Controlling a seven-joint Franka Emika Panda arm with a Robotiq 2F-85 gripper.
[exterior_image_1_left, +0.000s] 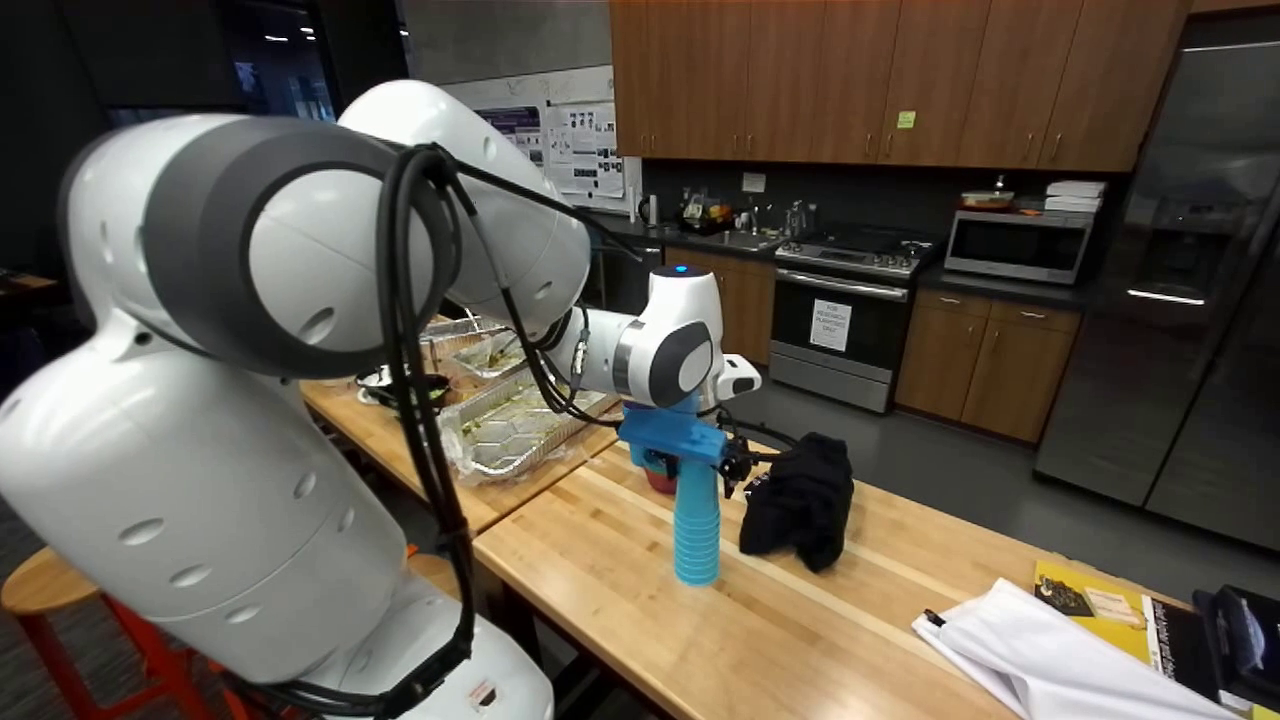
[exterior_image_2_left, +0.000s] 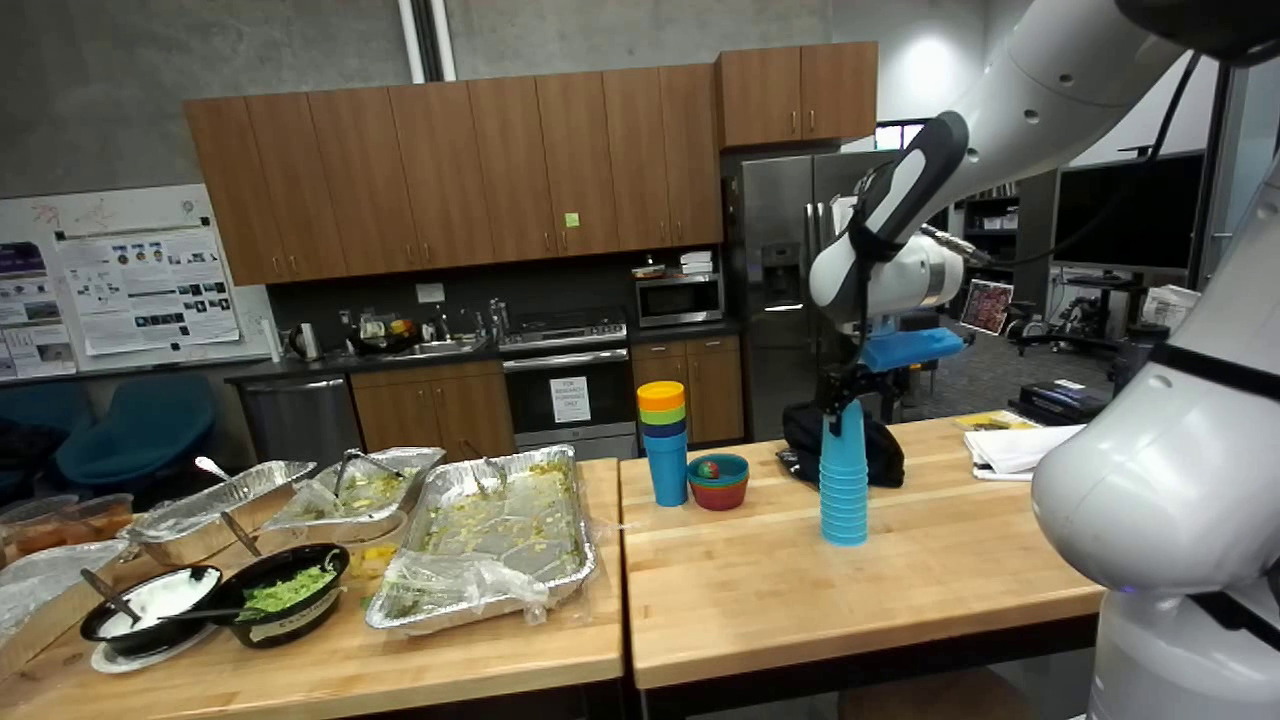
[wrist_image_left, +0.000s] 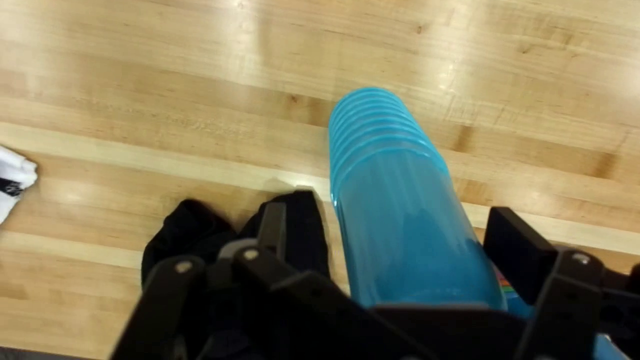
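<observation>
Ambient light: indoor, moderate; dimmest at the far left in an exterior view, where dark glass (exterior_image_1_left: 285, 70) carried small bright reflections. Brightest area: the far right wall (exterior_image_2_left: 928, 62), where a patch was washed out. Refrigerator (exterior_image_1_left: 1140, 400): dark, crossed by a white streak of glare. Robot arm (exterior_image_1_left: 330, 240): carried soft highlights and grey shading. Tabletop (wrist_image_left: 200, 115): warm and bright in the wrist view, marked by pale hotspots; deep shadow lay beneath it in both exterior views. Stacked cups (wrist_image_left: 410, 235): glossy, sheen along the side. Gripper fingers (wrist_image_left: 520, 255): near-black, blurred by closeness. Cabinets (exterior_image_2_left: 340, 180): leaned through wide-angle distortion. Posters (exterior_image_2_left: 150, 290): print was too soft to read.
</observation>
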